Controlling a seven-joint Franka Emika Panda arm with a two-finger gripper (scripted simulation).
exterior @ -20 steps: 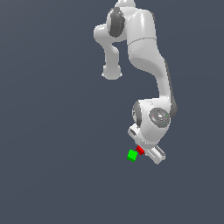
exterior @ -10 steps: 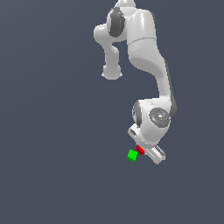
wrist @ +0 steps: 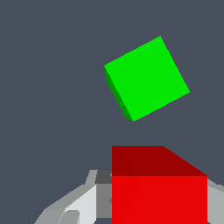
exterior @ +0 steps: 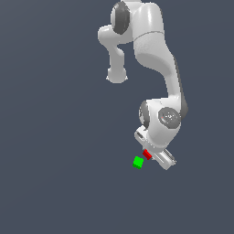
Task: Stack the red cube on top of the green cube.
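Note:
The red cube (exterior: 147, 154) sits between my gripper's fingers, under the white hand at the end of the arm. In the wrist view the red cube (wrist: 159, 192) fills the space between the two grey fingers (wrist: 83, 201). My gripper (exterior: 148, 155) is shut on it. The green cube (exterior: 138, 162) lies on the dark grey floor just beside the gripper, towards the exterior view's left, apart from the red cube. In the wrist view the green cube (wrist: 146, 78) lies beyond the red one, turned at an angle to it, and looks smaller, so it is farther from the camera.
The white arm (exterior: 155, 50) reaches in from the top of the exterior view. The floor (exterior: 55, 137) is plain dark grey, with no other objects in view.

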